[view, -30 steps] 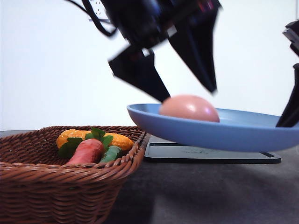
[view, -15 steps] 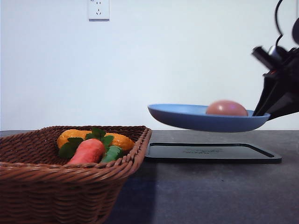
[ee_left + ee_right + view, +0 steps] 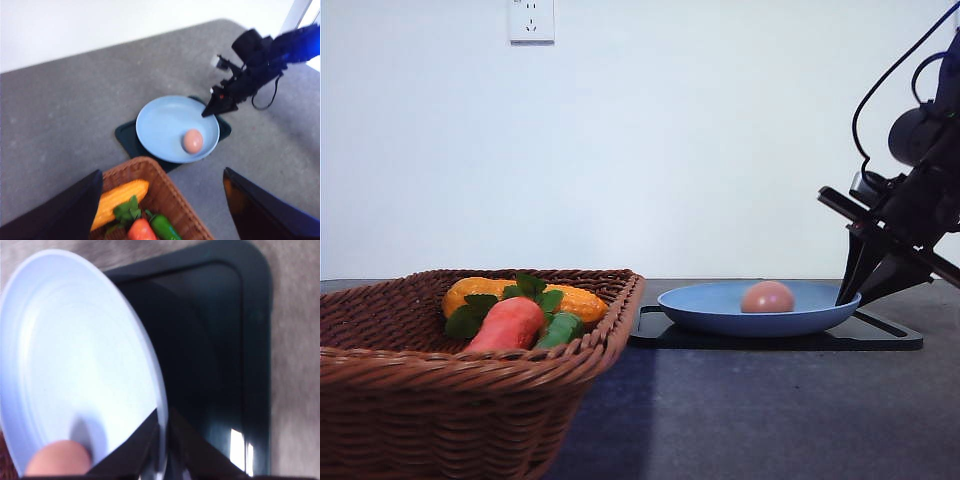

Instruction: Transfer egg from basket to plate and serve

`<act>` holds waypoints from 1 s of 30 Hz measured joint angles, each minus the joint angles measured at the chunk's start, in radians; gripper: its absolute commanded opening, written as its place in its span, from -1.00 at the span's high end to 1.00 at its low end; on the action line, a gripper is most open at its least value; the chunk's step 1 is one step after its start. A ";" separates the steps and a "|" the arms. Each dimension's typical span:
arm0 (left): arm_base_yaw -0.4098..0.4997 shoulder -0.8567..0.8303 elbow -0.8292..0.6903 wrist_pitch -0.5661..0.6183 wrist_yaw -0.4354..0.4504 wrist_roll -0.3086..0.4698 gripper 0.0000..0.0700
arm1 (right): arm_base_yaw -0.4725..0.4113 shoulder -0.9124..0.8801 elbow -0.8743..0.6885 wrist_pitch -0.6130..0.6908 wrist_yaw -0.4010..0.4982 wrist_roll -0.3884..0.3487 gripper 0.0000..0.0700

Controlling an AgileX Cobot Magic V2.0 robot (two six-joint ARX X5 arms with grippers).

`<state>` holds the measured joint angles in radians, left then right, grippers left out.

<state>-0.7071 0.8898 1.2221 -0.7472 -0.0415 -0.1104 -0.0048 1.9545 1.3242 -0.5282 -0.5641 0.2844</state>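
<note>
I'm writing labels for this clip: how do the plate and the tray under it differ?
The plate is round, light blue and holds the egg; the tray is rectangular, black and flat. The right gripper pinches the plate's rim, not the tray. Both are shallow and plain.

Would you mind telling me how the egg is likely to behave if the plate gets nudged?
The egg looks smooth and rounded, lying loose, so it would probably roll. The plate is shallow, so its low rim may hardly stop it. The right gripper pinches that rim.
</note>
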 measured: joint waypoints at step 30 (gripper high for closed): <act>0.002 0.133 0.000 0.045 -0.118 0.099 1.00 | -0.075 -0.223 0.082 -0.135 -0.004 -0.049 1.00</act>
<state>-0.7054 1.0225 1.2221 -0.7025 -0.1592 -0.0116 -0.0796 1.7316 1.4059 -0.6629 -0.5682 0.2353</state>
